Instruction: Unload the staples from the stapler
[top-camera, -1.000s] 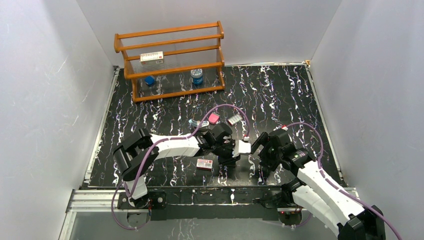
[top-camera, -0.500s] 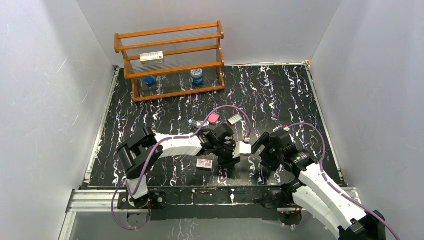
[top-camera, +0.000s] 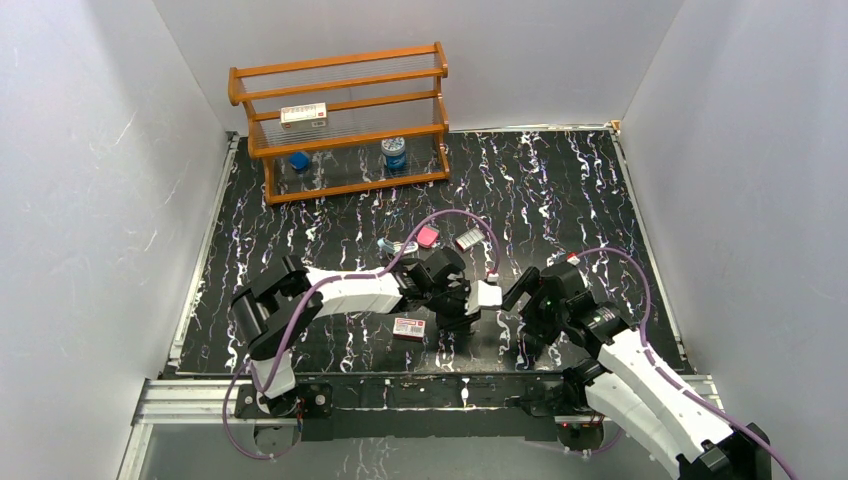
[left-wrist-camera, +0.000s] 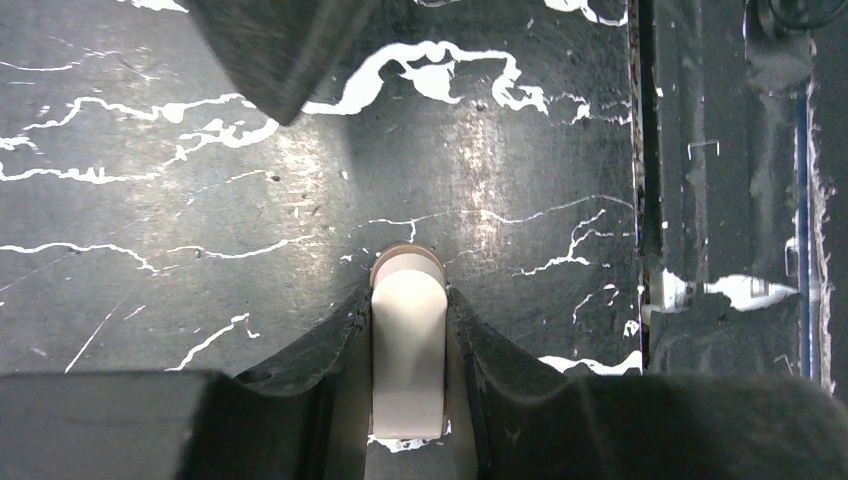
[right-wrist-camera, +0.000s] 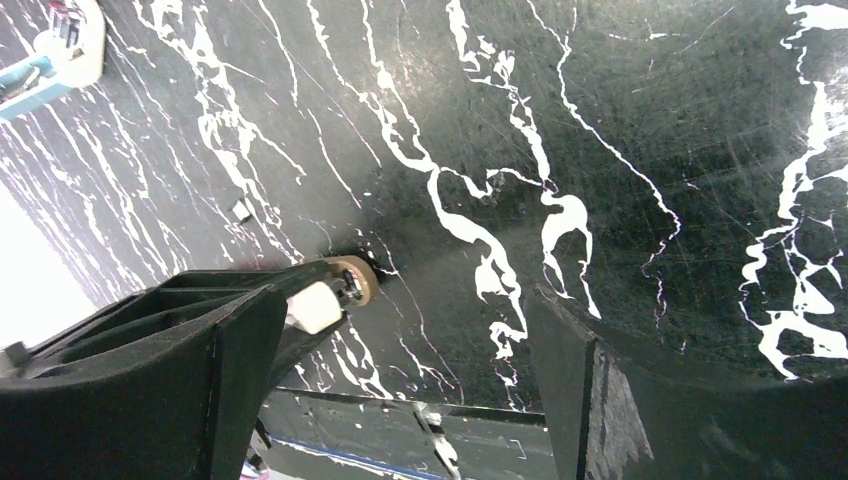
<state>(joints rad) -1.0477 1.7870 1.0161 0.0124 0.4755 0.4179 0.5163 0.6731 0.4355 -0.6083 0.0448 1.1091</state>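
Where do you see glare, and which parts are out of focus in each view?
Left wrist view: a glare patch on the table; the dark shape at the top edge is blurred. Right wrist view: the left edge is burnt out to white, the table veins are sharp. Top external view: even light, no glare, but the stapler is too small for detail.

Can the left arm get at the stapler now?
Yes: stapler is already held in the left tool. Tool is shut on it, need not open first.
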